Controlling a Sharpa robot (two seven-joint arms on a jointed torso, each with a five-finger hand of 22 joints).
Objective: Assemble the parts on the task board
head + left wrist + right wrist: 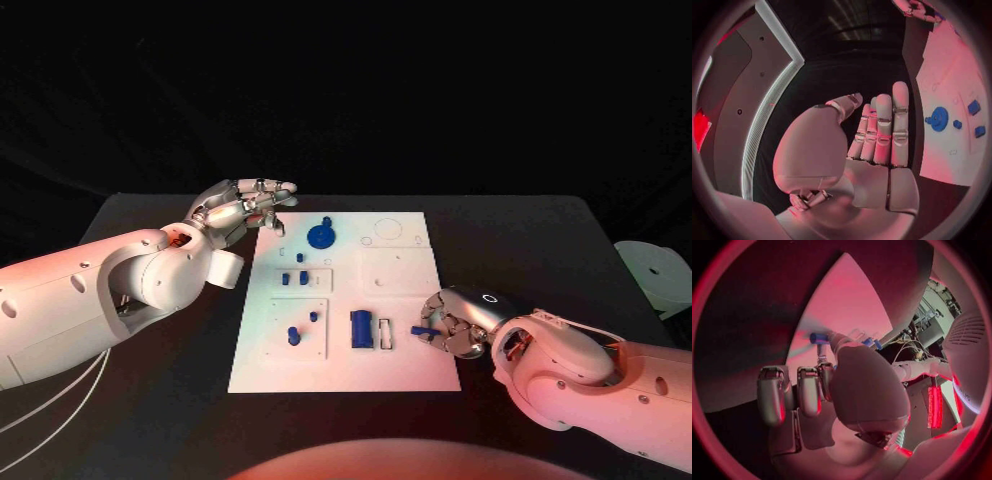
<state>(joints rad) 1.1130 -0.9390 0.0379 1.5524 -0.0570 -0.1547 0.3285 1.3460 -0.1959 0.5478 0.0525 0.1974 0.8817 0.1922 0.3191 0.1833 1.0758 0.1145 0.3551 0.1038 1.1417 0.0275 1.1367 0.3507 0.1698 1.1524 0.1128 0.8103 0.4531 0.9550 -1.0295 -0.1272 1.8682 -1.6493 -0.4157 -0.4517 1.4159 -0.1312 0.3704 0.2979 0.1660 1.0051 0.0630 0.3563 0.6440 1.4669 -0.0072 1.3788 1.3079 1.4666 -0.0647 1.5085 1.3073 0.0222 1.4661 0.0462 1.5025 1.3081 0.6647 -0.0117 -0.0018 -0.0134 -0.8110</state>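
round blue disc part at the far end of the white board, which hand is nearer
Left. The left hand hovers just beside the round blue disc part; the right hand is at the board's near end, pinching a small blue piece.

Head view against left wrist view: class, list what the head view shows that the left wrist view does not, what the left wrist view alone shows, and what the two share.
Head view alone: the small blue part pinched in the silver right hand at the right edge of the flat white task board, beside the blue rectangular block.

Left wrist view alone: the palm side of the silver left hand, its fingers straight, close together and holding nothing.

Both: the task board, the round blue disc part on it, the left hand beside the board, and the right hand.
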